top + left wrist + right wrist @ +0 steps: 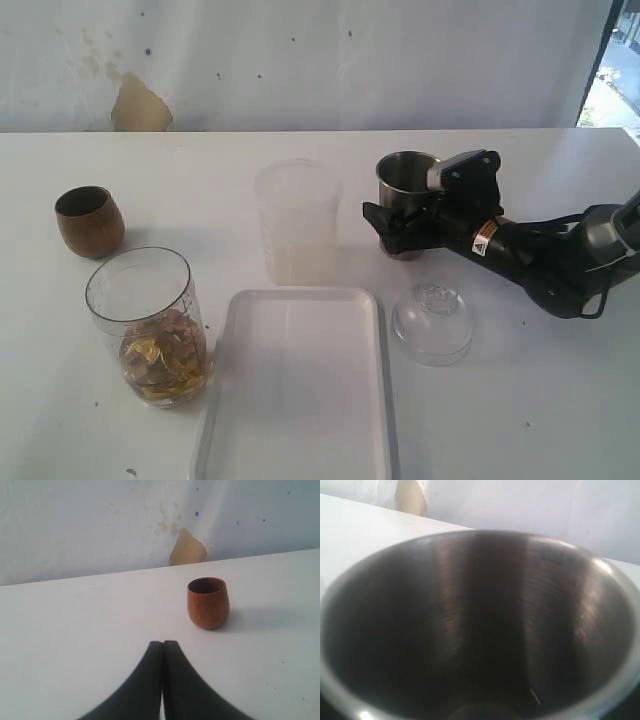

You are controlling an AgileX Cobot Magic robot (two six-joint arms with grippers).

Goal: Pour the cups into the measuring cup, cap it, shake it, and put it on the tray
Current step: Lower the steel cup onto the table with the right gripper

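Right gripper (400, 232) straddles the steel tumbler (405, 175) far right, jaws either side of its base; gripping or loose, can't tell. Tumbler looks empty, measuring cup (150, 330) near left holds pieces, so capping looks next: fetch the clear dome lid (432, 322). Left gripper (163, 650) pinched together, empty

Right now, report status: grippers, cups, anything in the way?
Left gripper shut, empty. Right gripper around steel cup, grip unclear. Measuring cup uncapped. Frosted beaker stands between them.
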